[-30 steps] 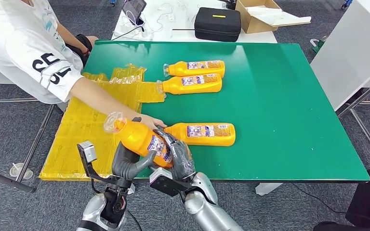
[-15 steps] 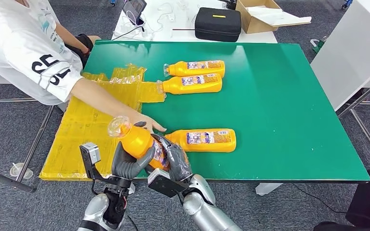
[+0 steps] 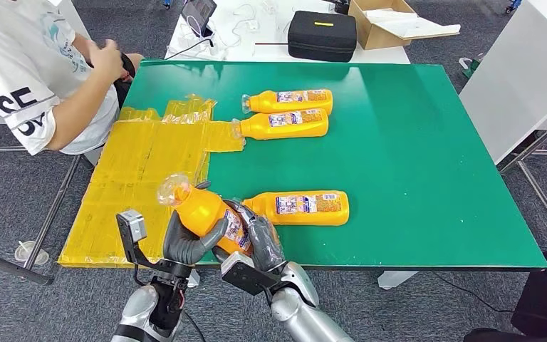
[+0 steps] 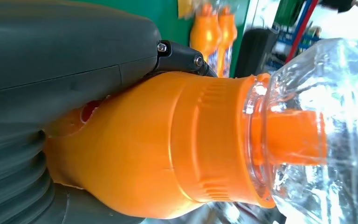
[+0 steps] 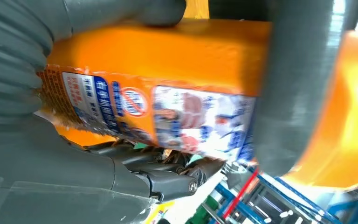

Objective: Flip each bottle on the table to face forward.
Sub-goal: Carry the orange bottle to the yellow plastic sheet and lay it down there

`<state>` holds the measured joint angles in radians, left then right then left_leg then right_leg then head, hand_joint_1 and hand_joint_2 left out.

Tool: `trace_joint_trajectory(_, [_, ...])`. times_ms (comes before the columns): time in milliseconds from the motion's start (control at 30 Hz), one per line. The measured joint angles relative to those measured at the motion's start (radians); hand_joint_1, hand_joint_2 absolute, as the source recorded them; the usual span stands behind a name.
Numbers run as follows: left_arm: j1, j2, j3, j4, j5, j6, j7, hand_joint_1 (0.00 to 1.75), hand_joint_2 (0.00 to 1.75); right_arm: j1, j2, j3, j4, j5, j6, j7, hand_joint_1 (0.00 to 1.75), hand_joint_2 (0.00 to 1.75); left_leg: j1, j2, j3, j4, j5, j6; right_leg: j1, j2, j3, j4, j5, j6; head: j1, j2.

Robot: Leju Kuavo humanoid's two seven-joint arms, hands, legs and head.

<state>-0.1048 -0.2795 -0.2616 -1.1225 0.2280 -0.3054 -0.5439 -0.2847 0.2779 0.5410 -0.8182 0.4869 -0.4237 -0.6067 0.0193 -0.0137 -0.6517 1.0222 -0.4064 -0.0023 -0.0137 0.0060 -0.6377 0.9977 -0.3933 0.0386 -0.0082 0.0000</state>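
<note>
The green worktop [image 3: 413,157] carries a sheet of yellow plastic wrap [image 3: 142,178] hanging over its left edge. A person [image 3: 35,71] in a white shirt sits at the far left corner, arms drawn in near the chest. Three orange bottles lie flat with labels up: two [image 3: 288,101] [image 3: 281,124] side by side at the far middle, one [image 3: 300,206] near the front edge. A fourth bottle [image 3: 203,210] is raised and tilted above the front edge, clear cap [image 4: 317,130] toward the left. The left hand [image 3: 185,242] grasps its neck end; the right hand [image 3: 260,239] grips its labelled body.
</note>
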Motion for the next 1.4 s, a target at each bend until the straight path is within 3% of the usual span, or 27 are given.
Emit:
trace_joint_trajectory(67, [0.001,0.0,0.012,0.0,0.063,-0.038,0.023,1.75,1.75,0.002,0.0,-0.004,-0.004,-0.007,-0.01,0.0,0.0,0.0,0.0,0.0,0.0,0.0,0.0,0.0,0.0,0.0,0.0,0.0,0.0,0.0,0.0,0.0])
trace_joint_trajectory(300, [-0.002,0.0,0.051,-0.014,0.242,-0.085,0.084,1.75,1.75,0.015,0.001,-0.036,-0.062,-0.042,-0.03,0.016,0.0,0.0,0.0,0.0,0.0,0.0,0.0,0.0,0.0,0.0,0.0,0.0,0.0,0.0,0.0,0.0])
trace_joint_trajectory(767, [-0.052,0.03,0.155,-0.061,0.143,0.111,-0.009,1.75,1.75,0.083,-0.018,-0.119,-0.263,-0.154,0.024,0.026,0.0,0.0,0.0,0.0,0.0,0.0,0.0,0.0,0.0,0.0,0.0,0.0,0.0,0.0,0.0,0.0])
trace_joint_trajectory(1033, [-0.131,0.054,0.217,-0.043,-0.176,0.433,-0.144,1.75,1.75,0.133,-0.032,-0.12,-0.407,-0.237,0.085,0.013,0.0,0.0,0.0,0.0,0.0,0.0,0.001,-0.001,0.0,0.0,0.0,0.0,0.001,-0.001,0.0,0.0])
trace_joint_trajectory(1233, [-0.226,0.095,0.214,0.005,-0.474,0.548,-0.153,1.75,1.75,0.131,-0.034,-0.118,-0.451,-0.313,0.106,-0.007,0.0,0.0,0.0,0.0,0.0,0.0,0.002,-0.002,0.0,0.0,0.0,0.0,0.001,-0.001,0.0,0.0])
trace_joint_trajectory(1400, [-0.288,0.119,0.187,0.064,-0.596,0.574,-0.153,1.75,1.75,0.12,-0.029,-0.118,-0.453,-0.359,0.113,-0.015,0.0,0.0,0.0,0.0,0.0,0.0,0.002,-0.001,0.0,0.0,0.0,0.0,0.001,-0.001,0.0,0.0])
